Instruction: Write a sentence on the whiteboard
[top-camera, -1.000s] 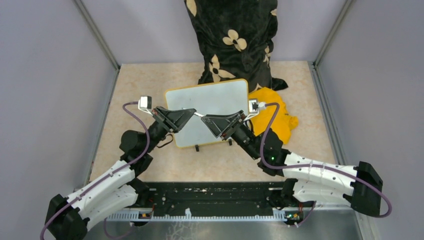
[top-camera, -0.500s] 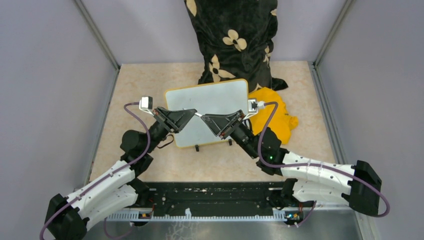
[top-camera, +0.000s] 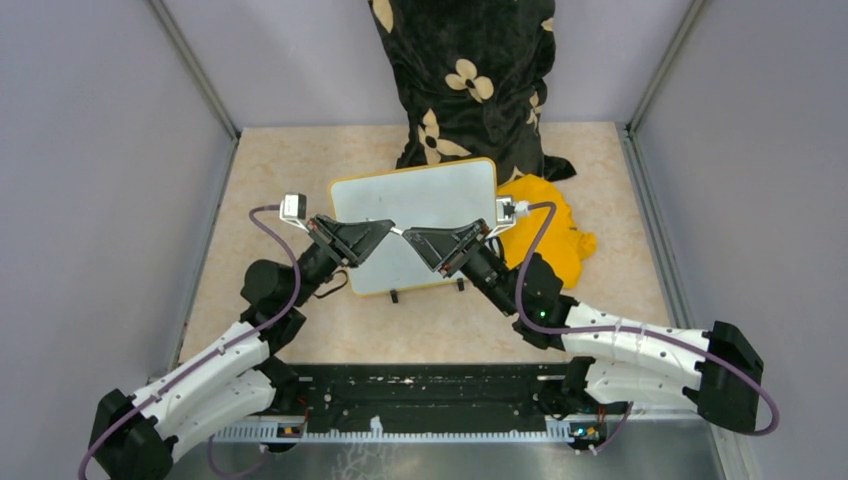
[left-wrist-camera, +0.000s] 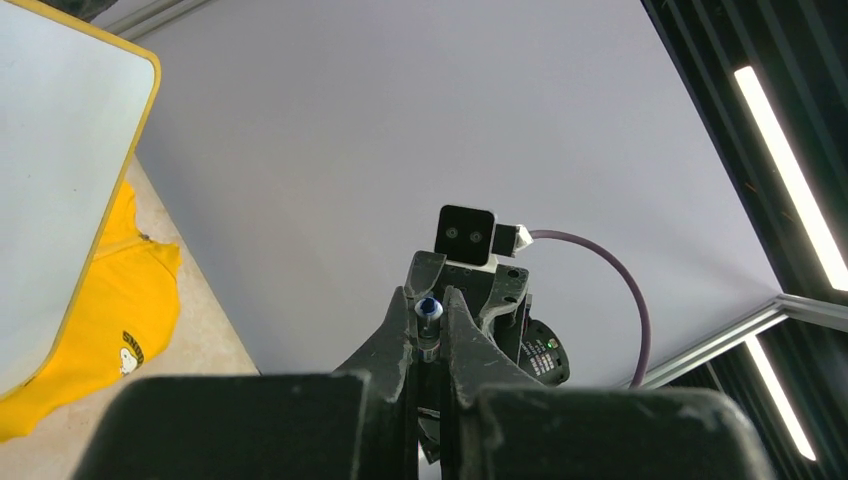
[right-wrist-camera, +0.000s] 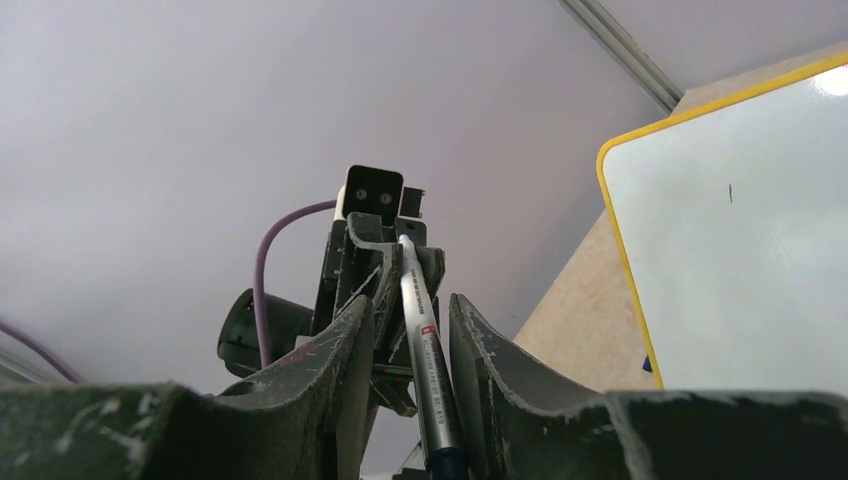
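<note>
Over the last second the right gripper (right-wrist-camera: 412, 305) has edged left along the marker (right-wrist-camera: 421, 345); its jaws flank the barrel with slim gaps, apparently not yet pinching; the left gripper (left-wrist-camera: 428, 318) is clamped on the other end; likely a handover. The whiteboard (top-camera: 420, 190) lies on the desk (top-camera: 290, 170) beneath them, with the yellow cloth (top-camera: 560, 235) at its right; no sentence shows, though the grippers hide parts of it.

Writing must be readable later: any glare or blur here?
Top external: even light, the whiteboard sharp, no glare. Right wrist: a glare patch on the whiteboard at the frame's right edge, near fingers slightly soft. Left wrist: ceiling light strips blown out.
</note>
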